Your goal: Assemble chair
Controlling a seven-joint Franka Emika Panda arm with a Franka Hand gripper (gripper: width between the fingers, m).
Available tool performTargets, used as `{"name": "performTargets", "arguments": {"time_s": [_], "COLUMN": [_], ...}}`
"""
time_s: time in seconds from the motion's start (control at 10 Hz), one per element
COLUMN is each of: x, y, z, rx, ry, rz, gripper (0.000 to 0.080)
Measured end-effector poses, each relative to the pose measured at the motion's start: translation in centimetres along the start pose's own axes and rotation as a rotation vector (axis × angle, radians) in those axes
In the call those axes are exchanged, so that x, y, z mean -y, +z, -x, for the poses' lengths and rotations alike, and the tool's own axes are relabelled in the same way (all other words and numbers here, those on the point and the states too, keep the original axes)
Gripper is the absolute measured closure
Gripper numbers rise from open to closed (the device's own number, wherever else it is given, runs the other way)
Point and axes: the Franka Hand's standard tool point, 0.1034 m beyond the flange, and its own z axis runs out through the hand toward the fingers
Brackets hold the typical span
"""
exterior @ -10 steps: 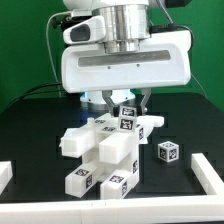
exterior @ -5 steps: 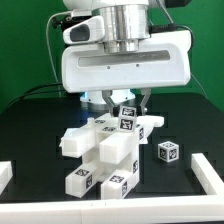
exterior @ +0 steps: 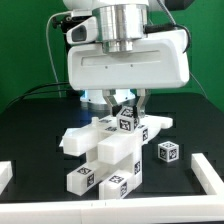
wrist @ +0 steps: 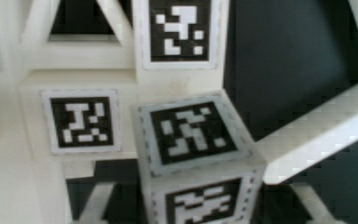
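Note:
The chair parts [exterior: 108, 152] stand joined in a white, tagged cluster at the middle of the black table. A small tagged block [exterior: 127, 122] sits upright on top of the cluster. My gripper [exterior: 128, 110] reaches down over it, with a finger close on each side, and looks shut on it. In the wrist view the block [wrist: 195, 138] fills the middle, with tagged chair panels [wrist: 82, 122] behind it. My gripper [wrist: 202, 205] is at the block's upper part, and its fingers barely show.
A loose tagged white cube [exterior: 168, 151] lies on the table toward the exterior view's right of the cluster. Low white rails [exterior: 210, 172] border the table at both sides and along the front. A green wall stands behind.
The hand is still in the same place. The block has turned with the hand, and the chair cluster stays almost where it was.

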Motion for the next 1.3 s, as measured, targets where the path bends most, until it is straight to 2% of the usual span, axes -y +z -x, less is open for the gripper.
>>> {"name": "performTargets", "arguments": {"time_s": [0.2,0.4,0.5,0.6,0.7,0.8,1.0,1.3], "x": [0.0,0.0,0.0,0.1,0.4,0.7,1.0,0.6], "y": [0.0,0.0,0.0,0.0,-0.2,-0.4,-0.5,-0.6], "z": [-0.1,-0.1,-0.1,-0.1,-0.1,-0.2,0.2,0.1], "rx": [-0.007,-0.006,-0.006,-0.001,0.015,0.024,0.033,0.030], "ry": [0.131,0.135,0.135,0.090,-0.003,-0.119,-0.382,-0.559], "rz": [-0.007,-0.007,-0.007,-0.004,0.000,0.002,0.004,0.005], "gripper": [0.0520,0.0517,0.0277,0.0277,0.0188,0.0160,0.0151,0.0150]}}
